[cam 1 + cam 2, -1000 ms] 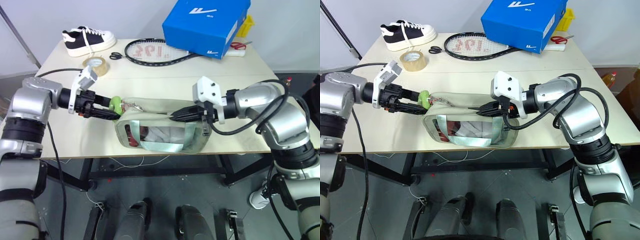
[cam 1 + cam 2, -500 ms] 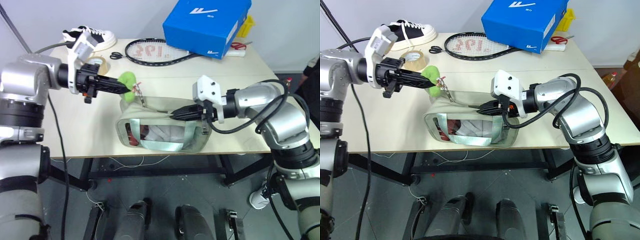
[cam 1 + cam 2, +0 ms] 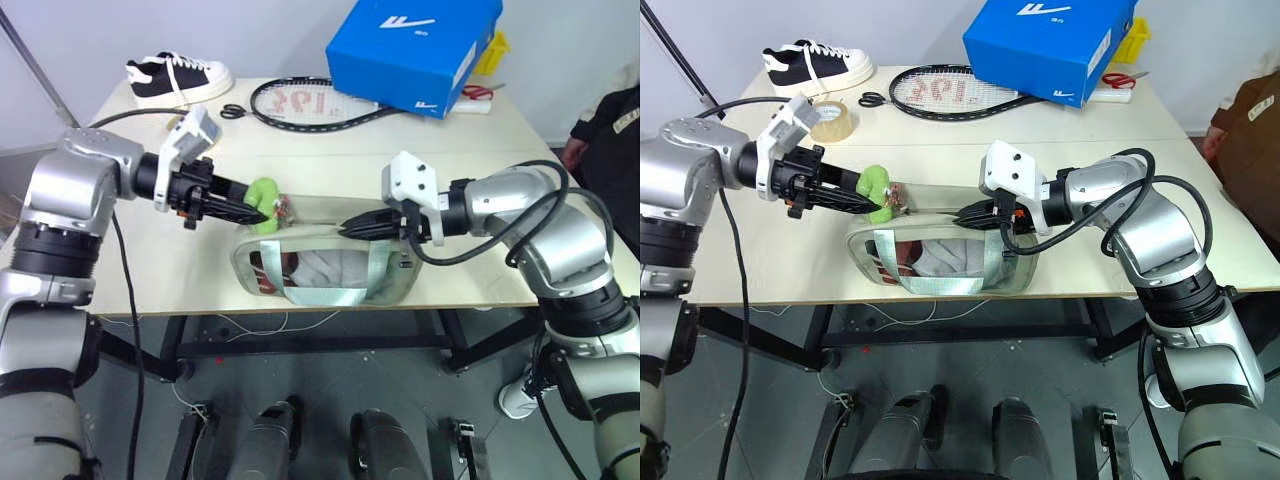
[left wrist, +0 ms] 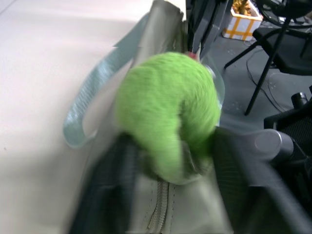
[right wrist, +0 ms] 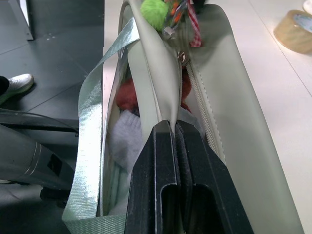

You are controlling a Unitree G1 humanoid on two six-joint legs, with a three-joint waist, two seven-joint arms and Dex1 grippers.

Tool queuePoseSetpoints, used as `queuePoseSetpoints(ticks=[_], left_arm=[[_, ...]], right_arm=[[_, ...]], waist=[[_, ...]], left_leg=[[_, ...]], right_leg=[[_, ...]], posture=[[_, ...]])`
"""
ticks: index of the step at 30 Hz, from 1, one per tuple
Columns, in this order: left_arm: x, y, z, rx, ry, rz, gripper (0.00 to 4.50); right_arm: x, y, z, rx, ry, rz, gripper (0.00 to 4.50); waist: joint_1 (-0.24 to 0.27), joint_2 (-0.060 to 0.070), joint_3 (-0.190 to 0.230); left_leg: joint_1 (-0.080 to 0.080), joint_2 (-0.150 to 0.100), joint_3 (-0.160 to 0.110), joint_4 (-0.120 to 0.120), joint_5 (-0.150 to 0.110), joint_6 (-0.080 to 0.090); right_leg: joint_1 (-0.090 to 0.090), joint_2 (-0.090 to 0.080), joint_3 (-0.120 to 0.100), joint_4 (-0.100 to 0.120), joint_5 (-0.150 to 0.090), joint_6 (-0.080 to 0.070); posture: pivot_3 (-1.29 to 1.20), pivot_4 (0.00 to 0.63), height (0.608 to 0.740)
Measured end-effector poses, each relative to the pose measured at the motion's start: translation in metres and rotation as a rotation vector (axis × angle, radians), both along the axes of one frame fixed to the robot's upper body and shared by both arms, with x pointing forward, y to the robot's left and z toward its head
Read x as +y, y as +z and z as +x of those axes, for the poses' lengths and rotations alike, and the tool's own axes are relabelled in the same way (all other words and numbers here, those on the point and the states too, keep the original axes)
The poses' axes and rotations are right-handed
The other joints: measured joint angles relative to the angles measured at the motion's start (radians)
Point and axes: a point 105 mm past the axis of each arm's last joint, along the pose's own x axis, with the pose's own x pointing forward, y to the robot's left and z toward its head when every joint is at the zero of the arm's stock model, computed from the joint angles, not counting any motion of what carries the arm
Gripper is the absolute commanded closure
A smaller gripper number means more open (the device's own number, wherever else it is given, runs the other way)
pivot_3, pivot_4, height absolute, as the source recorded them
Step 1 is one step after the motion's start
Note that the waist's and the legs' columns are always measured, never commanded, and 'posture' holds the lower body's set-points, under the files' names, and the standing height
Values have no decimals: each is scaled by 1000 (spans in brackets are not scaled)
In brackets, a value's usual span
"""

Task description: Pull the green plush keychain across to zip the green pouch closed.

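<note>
The pouch lies near the front edge of the tabletop, a little below the middle of the left eye frame, its clear window facing the camera with red and white contents behind it. A mint strap runs over its side.

The keychain sits at the pouch's upper left corner, left of frame centre. The left hand reaches in from the left, and in the left wrist view its two fingers stand apart on either side of the keychain, one on each flank, touching or just beside the fuzz. I cannot tell whether they press it.

The right hand comes in from the right of the frame and is clamped on the pouch's top edge, right of the keychain. In the right wrist view its fingers sit together with a fold of fabric pinched between them, beside the zip teeth.

At the back lie a shoe at upper left, a tape roll, scissors, a racket and a blue box at upper right.
</note>
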Motion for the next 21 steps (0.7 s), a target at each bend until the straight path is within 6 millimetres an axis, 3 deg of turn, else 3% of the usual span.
queuePoseSetpoints(ticks=[4,9,11,14,18,21], left_arm=[[11,16,-3,-11,28,4,1058],[40,30,-21,-22,91,53,1058],[48,19,-30,-6,94,102,1058],[56,-14,-34,57,93,151,1058],[47,-41,-31,55,97,148,1058],[33,-51,-18,-11,131,128,1058]], right_arm=[[1,1,1,-4,2,10,4500],[1,1,7,-7,-2,20,4500],[2,2,9,-13,-2,20,4500],[1,2,11,-13,-5,20,4500],[2,2,12,-11,-1,20,4500],[2,2,12,-10,0,21,4500]], waist=[[-6,0,0],[-7,0,0],[-7,1,0],[1,1,0],[3,0,0],[3,0,0]], left_leg=[[0,0,0,0,0,0],[0,1,0,0,0,0],[3,1,0,-1,0,0],[7,1,0,-2,-1,0],[6,0,0,-2,-1,-1],[6,0,0,-2,-1,0]], right_leg=[[0,1,0,0,0,0],[0,1,1,0,0,0],[0,1,1,0,-1,-1],[1,0,1,-1,-2,-4],[1,-1,1,-2,-2,-4],[1,-1,1,-2,-2,-3]], posture=[[0,150,740],[0,150,740],[0,150,740],[0,150,740],[0,150,740],[0,150,740]])
